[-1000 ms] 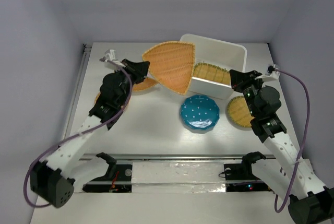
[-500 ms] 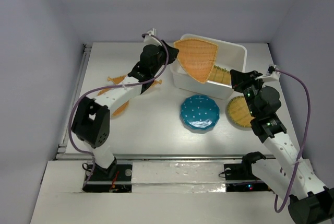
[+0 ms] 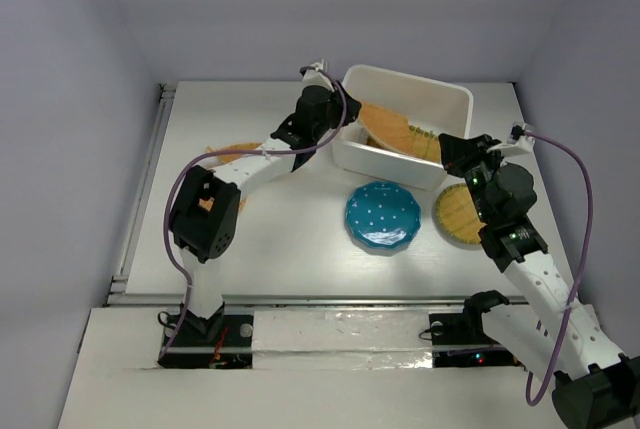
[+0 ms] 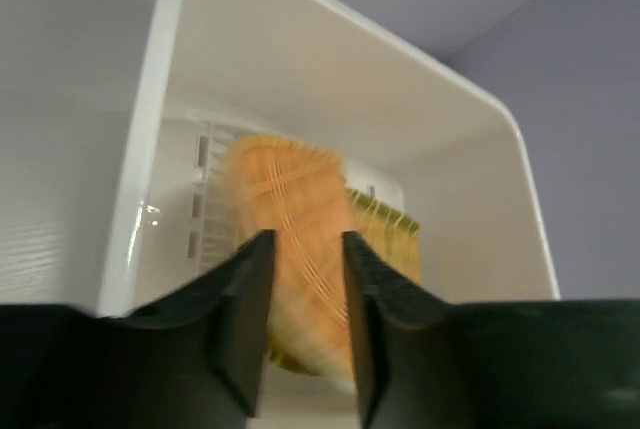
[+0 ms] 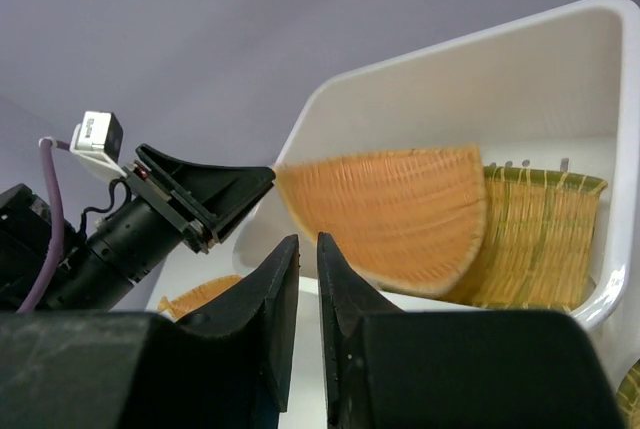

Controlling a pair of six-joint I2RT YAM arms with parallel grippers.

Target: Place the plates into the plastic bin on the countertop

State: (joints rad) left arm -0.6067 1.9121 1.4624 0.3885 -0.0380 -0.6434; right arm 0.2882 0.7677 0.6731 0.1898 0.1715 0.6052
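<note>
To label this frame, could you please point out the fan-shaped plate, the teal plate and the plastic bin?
fan-shaped plate [image 5: 390, 204], right wrist view, woven face.
teal plate [image 3: 383, 216], top view, centre.
plastic bin [image 3: 390, 164], top view, near wall.

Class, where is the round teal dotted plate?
Top view: the teal plate lies centrally, nearer than the white plastic bin, left of a round tan wicker plate.

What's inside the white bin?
A fan-shaped wicker plate leaning over a green-edged wicker plate. They cover much of the bin's floor, so anything beneath is hidden.

Left pincer [image 4: 306, 239] parted, left arm [image 3: 250, 161] outstretched; right pincer [image 5: 308, 241] nearly closed.
</note>
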